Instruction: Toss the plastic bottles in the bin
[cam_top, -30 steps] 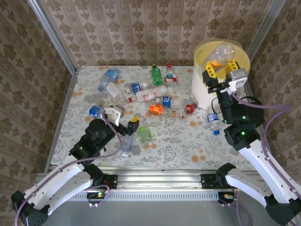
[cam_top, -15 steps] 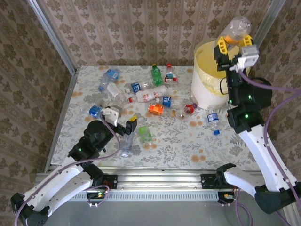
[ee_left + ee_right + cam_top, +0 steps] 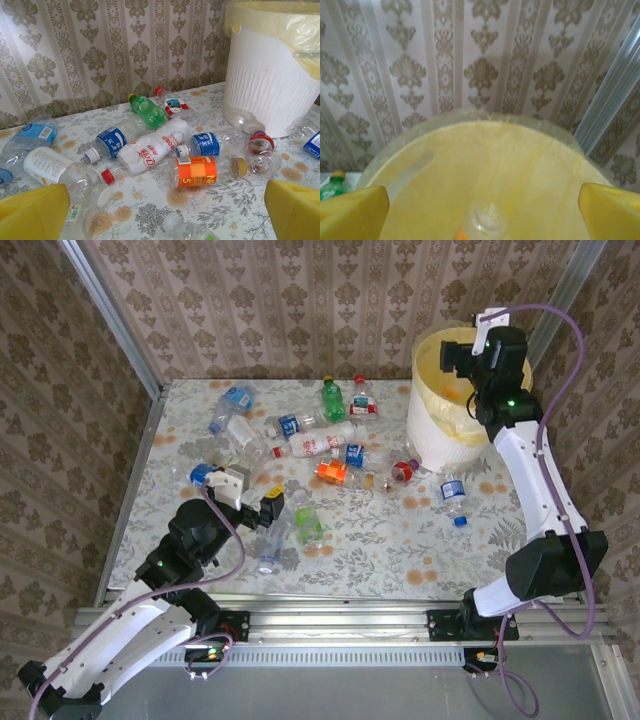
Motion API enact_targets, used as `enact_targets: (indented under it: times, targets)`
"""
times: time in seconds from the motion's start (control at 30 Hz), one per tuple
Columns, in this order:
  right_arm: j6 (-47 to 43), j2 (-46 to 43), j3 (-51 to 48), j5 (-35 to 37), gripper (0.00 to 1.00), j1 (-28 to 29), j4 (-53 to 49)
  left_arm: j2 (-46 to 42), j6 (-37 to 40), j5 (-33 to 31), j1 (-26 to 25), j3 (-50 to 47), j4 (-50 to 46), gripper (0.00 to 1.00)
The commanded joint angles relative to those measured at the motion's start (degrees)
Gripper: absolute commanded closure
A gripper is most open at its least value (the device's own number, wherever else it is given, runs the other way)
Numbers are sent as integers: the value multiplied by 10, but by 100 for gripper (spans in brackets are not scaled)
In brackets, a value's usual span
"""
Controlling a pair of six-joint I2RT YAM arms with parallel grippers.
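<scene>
Several plastic bottles (image 3: 318, 443) lie scattered over the patterned table, among them a green one (image 3: 147, 109), an orange-labelled one (image 3: 200, 171) and a white one with red print (image 3: 152, 150). The bin (image 3: 440, 435) is a white bucket with a yellow liner, standing at the back right. My right gripper (image 3: 462, 365) hangs over its mouth, open. In the right wrist view a clear bottle with an orange band (image 3: 487, 226) sits loose below the right gripper (image 3: 482, 212), inside the liner (image 3: 520, 165). My left gripper (image 3: 265, 508) is open above a clear green-labelled bottle (image 3: 308, 527), holding nothing.
A blue-capped bottle (image 3: 452, 495) lies on the table just in front of the bin, and a red-labelled one (image 3: 403, 472) rests at its base. Wallpapered walls and metal posts close in the table at the back and sides.
The right arm carried the orange-banded bottle up over the bin and opened its fingers; the bottle now lies loose in the liner. The left gripper shifted slightly back and left.
</scene>
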Motion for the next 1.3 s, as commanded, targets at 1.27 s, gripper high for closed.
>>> enact_targets:
  times: [1.27]
  targets:
    - [280,-136,-438,-65,0,-38,-196,49,-110,48,18,83,-89,0]
